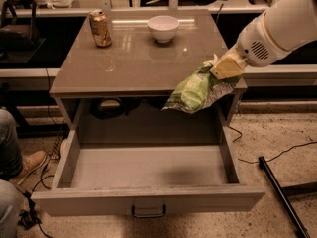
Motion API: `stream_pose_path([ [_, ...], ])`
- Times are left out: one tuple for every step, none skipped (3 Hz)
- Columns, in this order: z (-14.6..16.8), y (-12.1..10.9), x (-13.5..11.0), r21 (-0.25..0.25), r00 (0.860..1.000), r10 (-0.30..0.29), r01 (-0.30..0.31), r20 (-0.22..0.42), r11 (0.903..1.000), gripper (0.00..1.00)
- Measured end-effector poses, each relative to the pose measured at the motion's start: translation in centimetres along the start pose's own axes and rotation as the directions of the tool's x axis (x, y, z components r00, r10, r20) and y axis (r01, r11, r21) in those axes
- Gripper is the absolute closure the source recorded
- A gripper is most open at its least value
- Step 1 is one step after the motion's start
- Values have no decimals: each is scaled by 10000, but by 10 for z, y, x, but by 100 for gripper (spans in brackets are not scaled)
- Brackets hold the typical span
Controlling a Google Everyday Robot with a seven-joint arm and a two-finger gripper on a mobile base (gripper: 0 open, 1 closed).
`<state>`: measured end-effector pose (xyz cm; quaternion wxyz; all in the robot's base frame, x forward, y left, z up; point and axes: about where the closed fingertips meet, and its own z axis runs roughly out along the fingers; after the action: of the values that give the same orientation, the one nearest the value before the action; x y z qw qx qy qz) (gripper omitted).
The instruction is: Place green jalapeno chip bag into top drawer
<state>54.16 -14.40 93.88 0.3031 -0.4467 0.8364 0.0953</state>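
The top drawer is pulled open with nothing in it yet. The green jalapeno chip bag hangs in the air above its back right corner, pinched at the top by the gripper. Lowering and release are left.

A gold can stands at the back left of the brown table — a white bowl sits near it. The table's front right corner is by the gripper. On the floor: a brown shoe left, a black pole right.
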Motion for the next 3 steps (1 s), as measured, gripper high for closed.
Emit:
stream_pose_path([
  [11, 7, 6, -216, 9996, 265, -266, -43, 9994, 100],
  [46, 29, 33, -968, 9918, 1274, -1266, 29, 9872, 100],
  [88, 52, 52, -1515, 9772, 2125, -2100, 3, 9659, 100],
])
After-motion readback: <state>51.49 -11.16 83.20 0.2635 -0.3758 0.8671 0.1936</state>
